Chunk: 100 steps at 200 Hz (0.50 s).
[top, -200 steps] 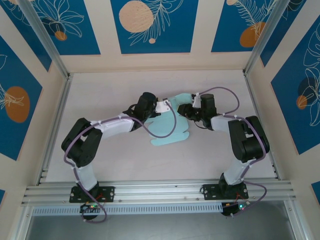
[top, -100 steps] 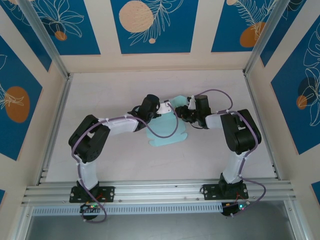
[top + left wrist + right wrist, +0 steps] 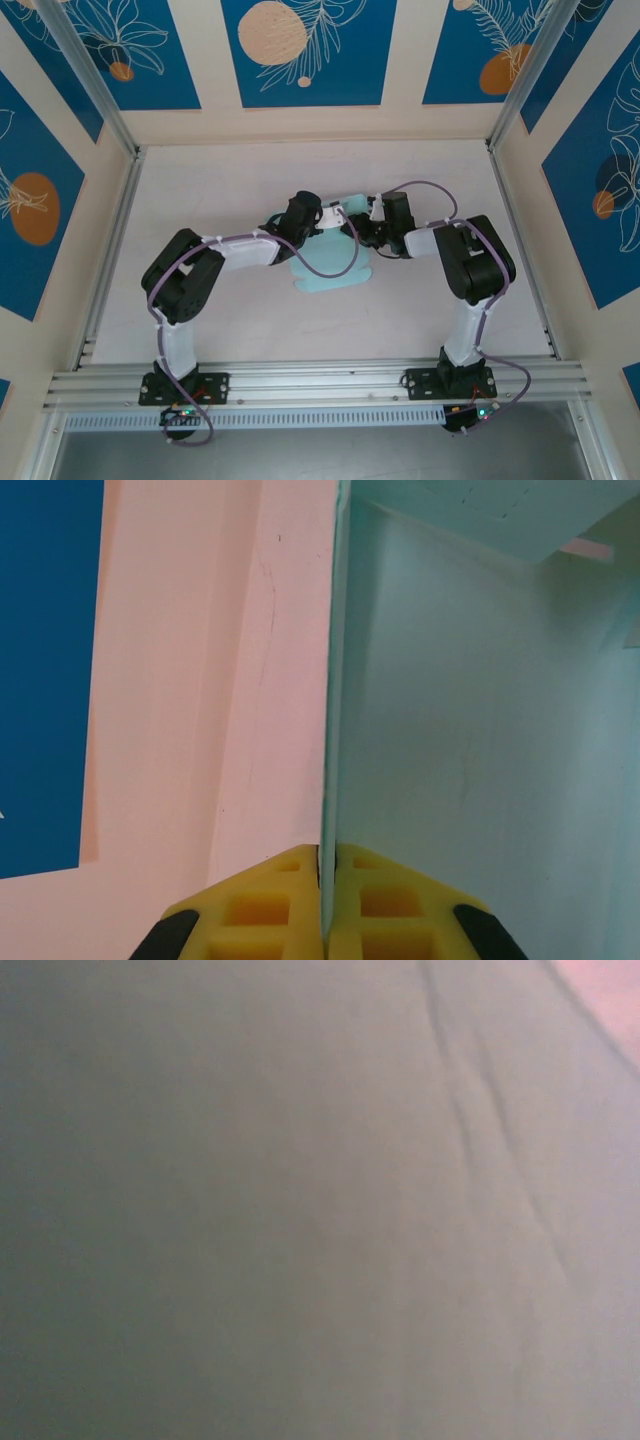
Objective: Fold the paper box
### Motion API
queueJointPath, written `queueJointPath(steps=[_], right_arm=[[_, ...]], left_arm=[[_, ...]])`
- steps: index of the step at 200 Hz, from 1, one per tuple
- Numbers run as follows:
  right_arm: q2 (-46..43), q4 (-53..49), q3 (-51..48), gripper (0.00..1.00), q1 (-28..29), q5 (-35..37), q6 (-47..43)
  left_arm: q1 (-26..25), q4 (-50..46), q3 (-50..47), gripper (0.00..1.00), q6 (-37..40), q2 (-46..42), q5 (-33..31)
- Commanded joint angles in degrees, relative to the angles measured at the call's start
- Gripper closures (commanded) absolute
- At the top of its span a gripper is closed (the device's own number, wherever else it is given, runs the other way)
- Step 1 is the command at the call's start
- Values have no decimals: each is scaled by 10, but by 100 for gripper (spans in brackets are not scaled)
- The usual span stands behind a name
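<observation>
- At the near edge, bolted side by side: left arm [image 3: 182,290] and right arm [image 3: 478,262], both bent inward toward the middle of the desk [image 3: 210,190].
- Just beyond the elbows, on the desk: box [image 3: 330,272], near part lying flat with a wavy edge, far part lifted between the two wrists.
- Left tool [image 3: 327,880]: clamped on an upright edge of the box, yellow pads [image 3: 260,910] pressed together on the thin sheet.
- Right tool [image 3: 358,230]: just right of the left one, over the lifted part. Cannot tell how wide, nor whether gripping anything. From its wrist, blurred pale paper with faint creases, very close to the lens.
- Step in hand, as a judgement: mid-fold, raising one wall off the flat sheet; most flaps not yet turned up, so well short of a finished box.
- Next move, likely: keep a firm hold on the raised wall from the left, then crease or tuck the neighbouring flap from the right. Calls for a light touch, to avoid crumpling thin paper or dragging the sheet across the desk.
- Count: two arms, two tools, one box, one desk.
</observation>
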Motion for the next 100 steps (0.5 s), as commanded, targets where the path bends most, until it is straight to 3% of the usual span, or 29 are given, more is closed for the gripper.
queueJointPath(steps=[1,100], right_arm=[[-44,-55,-5,64,8,10,-22],[-203,-200,-64,54,-39,41,-84]], left_arm=[[-12,46,8,100,-1,5,3],[-11,126,-15,100,91,41,-9]])
